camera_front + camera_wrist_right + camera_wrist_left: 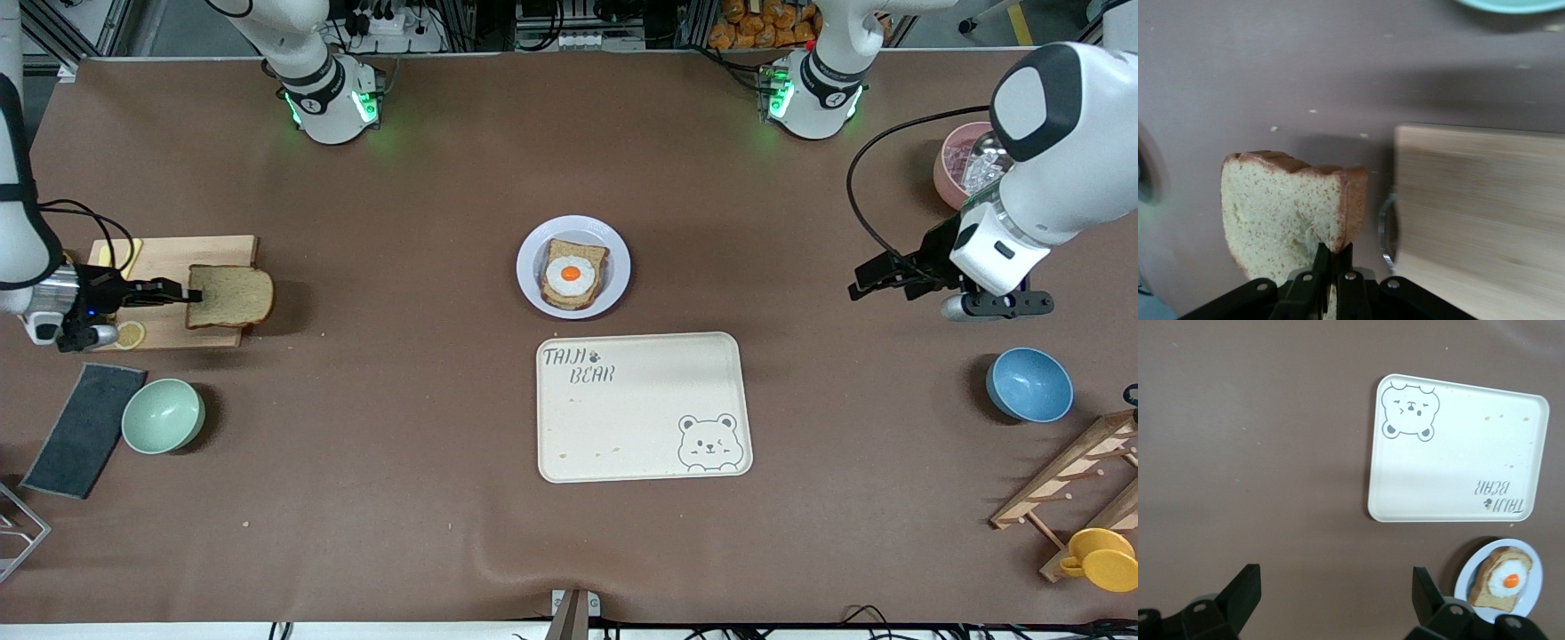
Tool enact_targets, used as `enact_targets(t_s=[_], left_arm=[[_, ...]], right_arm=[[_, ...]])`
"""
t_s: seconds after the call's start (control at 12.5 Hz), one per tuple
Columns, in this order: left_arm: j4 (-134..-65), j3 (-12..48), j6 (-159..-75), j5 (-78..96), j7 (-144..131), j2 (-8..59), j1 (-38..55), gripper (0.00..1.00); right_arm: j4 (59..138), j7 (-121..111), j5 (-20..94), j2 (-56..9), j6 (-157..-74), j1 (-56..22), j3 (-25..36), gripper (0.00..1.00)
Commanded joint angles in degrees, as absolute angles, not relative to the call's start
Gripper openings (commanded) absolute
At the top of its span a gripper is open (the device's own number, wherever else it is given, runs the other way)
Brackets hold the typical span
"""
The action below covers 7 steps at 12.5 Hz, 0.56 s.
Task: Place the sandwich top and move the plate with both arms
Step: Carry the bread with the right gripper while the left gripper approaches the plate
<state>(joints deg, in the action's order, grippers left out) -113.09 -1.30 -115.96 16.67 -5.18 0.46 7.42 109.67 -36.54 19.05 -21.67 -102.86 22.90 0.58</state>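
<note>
1. So far, only the pick-up is done: the right gripper (pixel 182 294), at the right arm's end of the table, has its fingers pressed together on one edge of the sandwich top (pixel 230 296), pinching the slice and holding it roughly level over the wooden cutting board (pixel 169 258).
2. Seen from the right wrist, the sandwich top (pixel 1290 207) sticks straight out from the closed fingers, lifted off the cutting board (pixel 1478 213), so the slice looks raised and ready to carry.
3. Just below that gripper in the front view lie a lemon slice (pixel 130 334) on the board, a dark cloth (pixel 84 428) and a pale green bowl (pixel 163 415); none of them belongs to the task.
4. Well apart from the held slice, toward the table's middle, the plate (pixel 616 267) carries the egg-topped bread (pixel 574 274), which is uncovered, so the placing is not yet done.
5. Close to the plate, nearer the front camera, sits the bear-printed tray (pixel 643 407).
6. Farthest along, the left gripper (pixel 880 274) moves over bare table at the left arm's end with its fingers (pixel 1245 590) spread wide and nothing between them; the plate (pixel 1531 587) lies well ahead of it.
7. Left to do, by my judgement: carry the slice over, lay it on the egg, release, then bring both grippers to the plate's rim and move it together.
</note>
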Motion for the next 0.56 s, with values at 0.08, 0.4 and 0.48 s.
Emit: enact_targets(t_s=[0.08, 0.4, 0.48], left_arm=[[-114.3, -0.8, -119.2, 20.2, -5.1, 3.5, 7.3, 1.00], [-114.6, -0.7, -120.2, 30.0, -4.9, 7.6, 7.0, 1.00], [-114.7, -0.6, -121.5, 30.1, -4.9, 8.3, 7.3, 1.00]], right_arm=[[110.1, -29.3, 22.9, -18.6, -101.5, 14.1, 0.8, 0.00], [110.1, -17.8, 25.4, -17.4, -101.0, 3.9, 0.6, 0.00], [110.2, -17.3, 27.7, -17.5, -101.1, 1.7, 0.6, 0.00]])
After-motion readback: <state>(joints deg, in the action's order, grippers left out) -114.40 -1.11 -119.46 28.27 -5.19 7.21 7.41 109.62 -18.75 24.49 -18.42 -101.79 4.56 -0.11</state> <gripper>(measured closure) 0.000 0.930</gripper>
